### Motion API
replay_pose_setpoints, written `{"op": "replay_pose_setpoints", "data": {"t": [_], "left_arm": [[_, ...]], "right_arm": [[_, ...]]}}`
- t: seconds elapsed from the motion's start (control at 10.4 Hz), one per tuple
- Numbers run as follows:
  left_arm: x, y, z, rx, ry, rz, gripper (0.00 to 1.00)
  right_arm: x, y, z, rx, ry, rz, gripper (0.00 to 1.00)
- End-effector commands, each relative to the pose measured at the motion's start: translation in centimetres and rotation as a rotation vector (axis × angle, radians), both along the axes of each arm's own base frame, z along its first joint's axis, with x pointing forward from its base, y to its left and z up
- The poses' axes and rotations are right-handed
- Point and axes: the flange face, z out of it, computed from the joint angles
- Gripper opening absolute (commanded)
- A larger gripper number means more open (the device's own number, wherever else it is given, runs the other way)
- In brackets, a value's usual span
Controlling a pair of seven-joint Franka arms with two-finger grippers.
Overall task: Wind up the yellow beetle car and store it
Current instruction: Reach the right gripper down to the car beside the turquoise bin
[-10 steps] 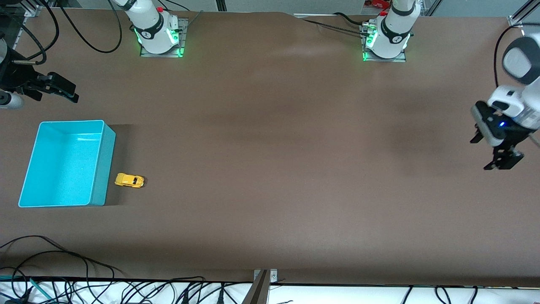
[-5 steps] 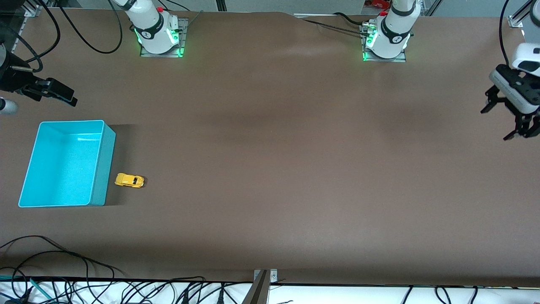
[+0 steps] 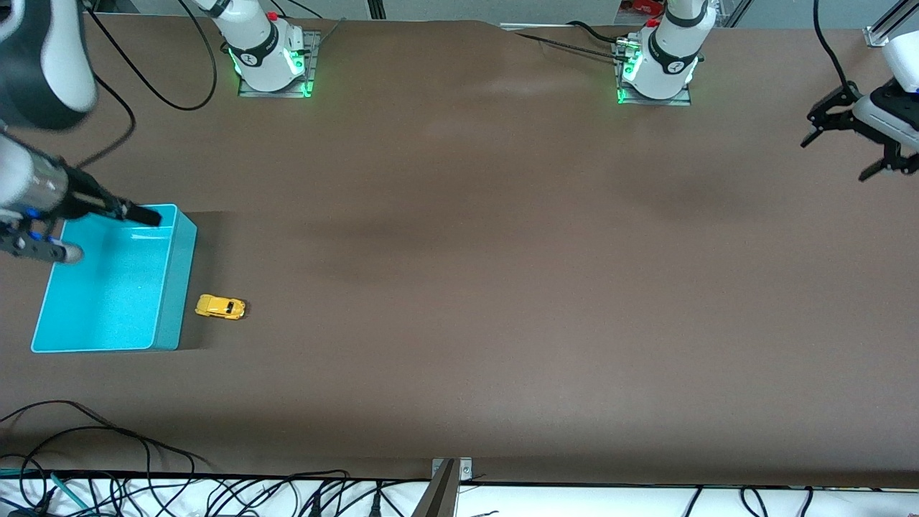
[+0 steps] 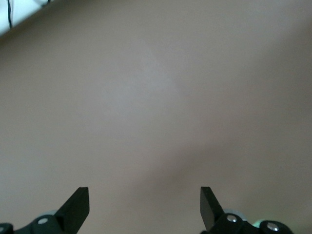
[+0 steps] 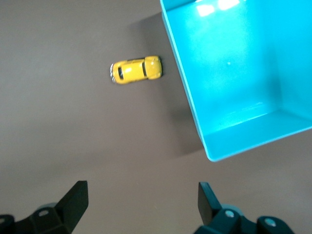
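The yellow car [image 3: 220, 306] sits on the surface just beside the turquoise bin [image 3: 169, 316], so the open right gripper [image 3: 97, 230], now over the bin instead of off its corner, would not drop squarely across the body. The left gripper [image 3: 854, 140], open too, has pulled back to the left arm's end.

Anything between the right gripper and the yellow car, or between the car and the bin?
Nothing visible. The right gripper hangs open over the turquoise bin; the yellow beetle car sits on bare table beside the bin's wall. The left gripper waits, open.
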Motion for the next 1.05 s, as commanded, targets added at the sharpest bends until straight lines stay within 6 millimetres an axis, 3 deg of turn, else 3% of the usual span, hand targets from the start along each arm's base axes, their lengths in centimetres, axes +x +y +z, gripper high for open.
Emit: {"op": "replay_pose_setpoints", "data": {"t": [0.0,0.1,0.29,0.67,0.96], "left_arm": [[-0.6,-2.9,1.5,0.018,0.090,0.232,1.00],[-0.6,-4.7,1.9,0.030,0.104,0.282,1.00],[0.1,-5.9,3.4,0.095,0.077,0.269,1.00],[0.7,-5.0,3.2,0.122,0.088,0.280,1.00],[0.7,-4.4,3.1,0.121,0.095,0.294,1.00]], "right_arm": [[3.2,0.7,-6.1,-0.026,0.010,-0.188,1.00],[4.0,0.7,-8.5,-0.040,-0.005,-0.289,1.00],[5.5,0.7,-12.1,-0.014,-0.047,-0.487,1.00],[6.5,-0.3,-19.9,-0.043,-0.114,-0.903,1.00],[5.4,-0.8,-23.0,-0.054,-0.145,-1.077,1.00]]}}
